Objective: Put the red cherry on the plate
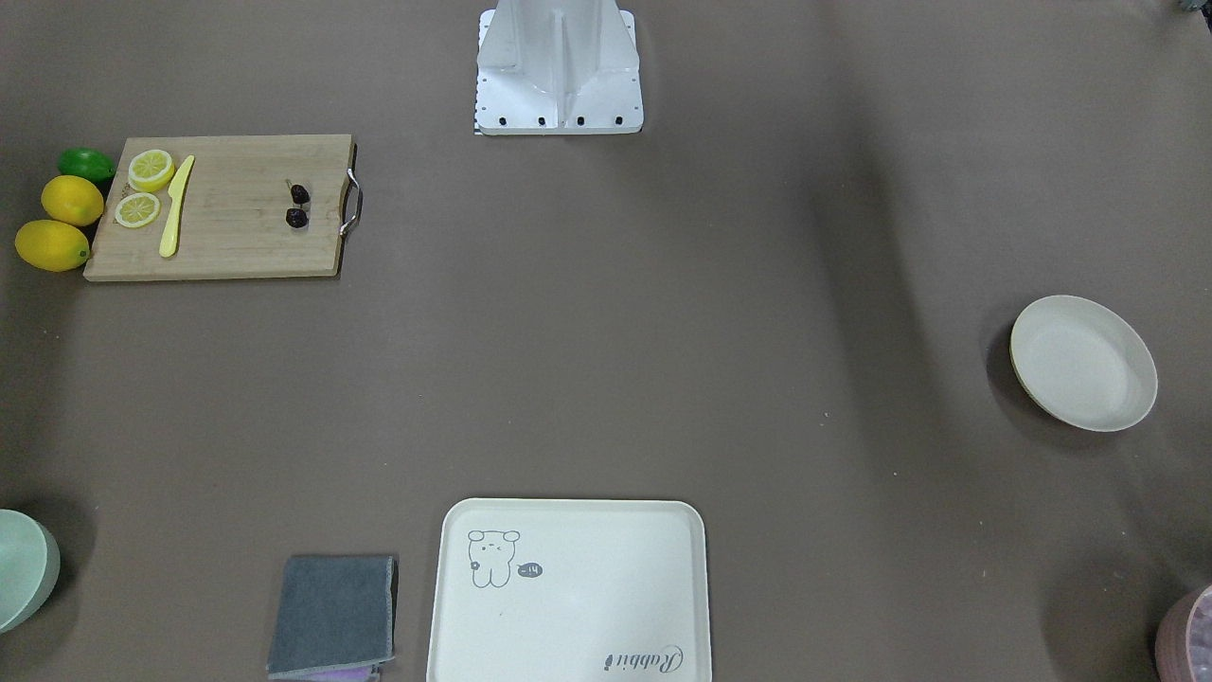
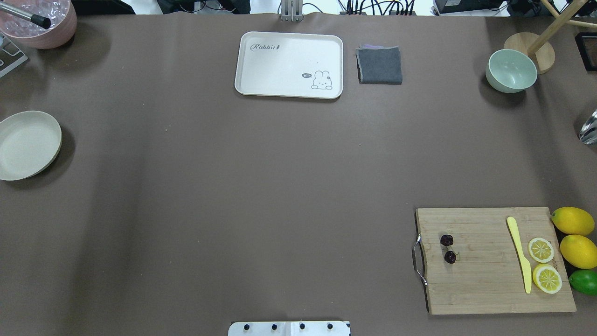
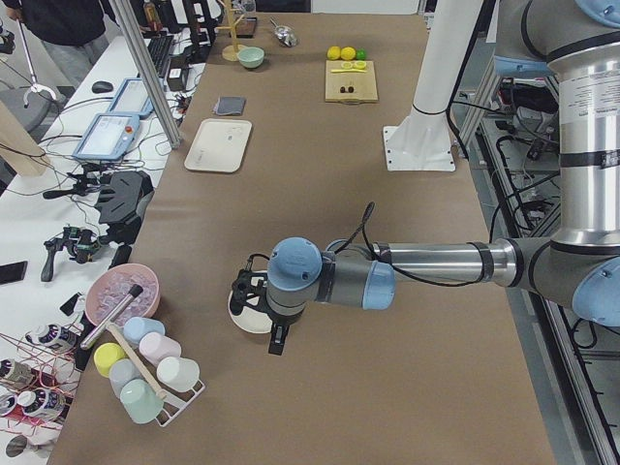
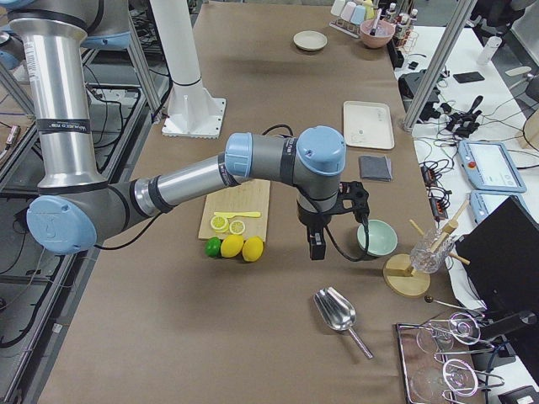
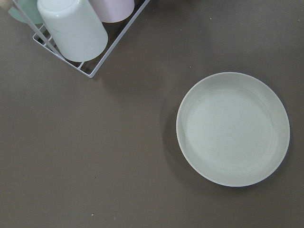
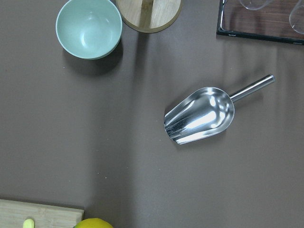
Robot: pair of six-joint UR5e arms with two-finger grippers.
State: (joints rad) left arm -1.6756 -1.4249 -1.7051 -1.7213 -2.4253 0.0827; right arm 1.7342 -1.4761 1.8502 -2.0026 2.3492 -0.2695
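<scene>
The red cherry (image 2: 448, 248), 2 fruits aligned up-down, lies lower right overhead, nearest the right gripper (image 4: 317, 250); its jaws' spread cannot be told.

Overhead exterior: from behind robot base (image 2: 289, 329), facing forward and down. Front-facing: opposite side, steep; shares cutting board (image 2: 485, 280) and plate (image 1: 1042, 322) with it. Side views: from desk (image 2: 233, 186) ends, lengthwise. Left wrist: close above plate. Right wrist: close above scoop (image 6: 202, 114).
</scene>
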